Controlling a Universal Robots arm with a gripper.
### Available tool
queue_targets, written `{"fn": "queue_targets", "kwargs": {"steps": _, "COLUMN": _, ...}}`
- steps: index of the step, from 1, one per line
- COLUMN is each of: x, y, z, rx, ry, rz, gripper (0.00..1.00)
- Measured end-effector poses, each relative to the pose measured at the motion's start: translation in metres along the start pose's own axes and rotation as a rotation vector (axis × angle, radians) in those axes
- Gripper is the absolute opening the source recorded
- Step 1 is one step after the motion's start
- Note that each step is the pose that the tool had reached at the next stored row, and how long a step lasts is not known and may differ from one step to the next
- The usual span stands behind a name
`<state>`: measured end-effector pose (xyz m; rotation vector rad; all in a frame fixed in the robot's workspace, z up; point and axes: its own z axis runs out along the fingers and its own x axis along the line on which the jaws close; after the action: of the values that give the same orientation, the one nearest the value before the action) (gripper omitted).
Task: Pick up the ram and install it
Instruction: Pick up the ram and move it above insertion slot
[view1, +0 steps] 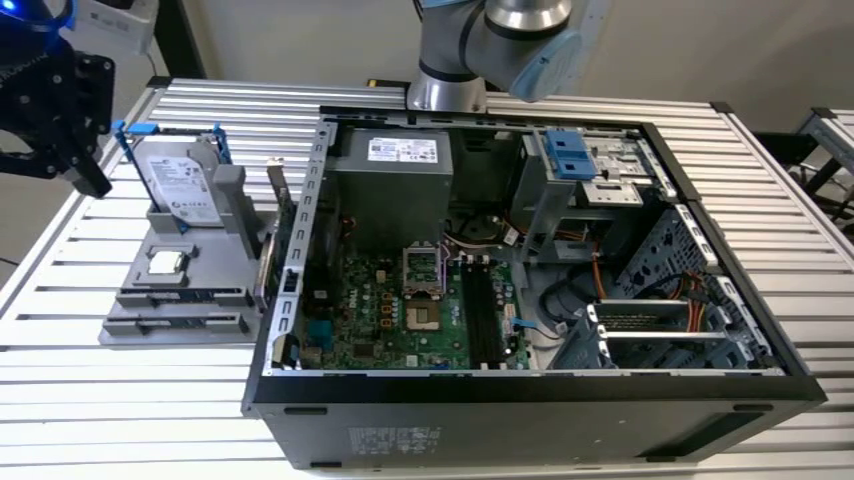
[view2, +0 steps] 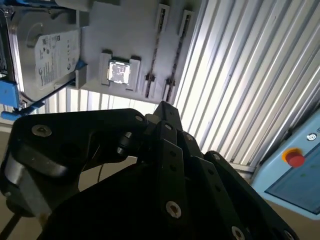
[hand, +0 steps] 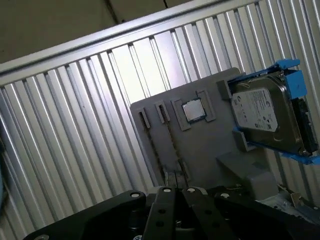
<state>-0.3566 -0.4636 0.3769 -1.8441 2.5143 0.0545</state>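
Parts for the build stand sorted on a gray holder (view1: 220, 265) beside the open computer case (view1: 534, 400), each in its own seat so that one can be reached without knocking another. The hard drive (view1: 180, 180) is upright in its blue frame and the processor chip (view1: 167, 262) lies flat in a square pocket. The ram (view2: 155, 50), as far as I can judge, is a thin dark strip set on edge in one of two narrow slots, its long top edge offered for a pinch. The gripper (view1: 56, 178) hangs over the slatted table (view1: 80, 400) to the exterior view's left of the hard drive, touching nothing; its fingers look closed, with nothing between them. Inside the case the long black memory slots (view1: 478, 310) lie on the green board just beside the processor socket (view1: 424, 318), with cables close on the exterior view's right. The case walls rise all round, so room there opens mainly from above, while the holder is free on its outer sides.
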Motion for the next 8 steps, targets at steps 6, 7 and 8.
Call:
{"fn": "queue_targets", "kwargs": {"steps": 6, "x": 0.0, "y": 0.0, "z": 0.0001, "rx": -0.0034, "ry": 0.0013, "rz": -0.11, "gripper": 0.0}}
{"fn": "queue_targets", "kwargs": {"steps": 7, "x": 0.0, "y": 0.0, "z": 0.0001, "rx": -0.0038, "ry": 0.0014, "rz": -0.128, "gripper": 0.0}}
{"fn": "queue_targets", "kwargs": {"steps": 8, "x": 0.0, "y": 0.0, "z": 0.0001, "rx": -0.0041, "ry": 0.0016, "rz": -0.146, "gripper": 0.0}}
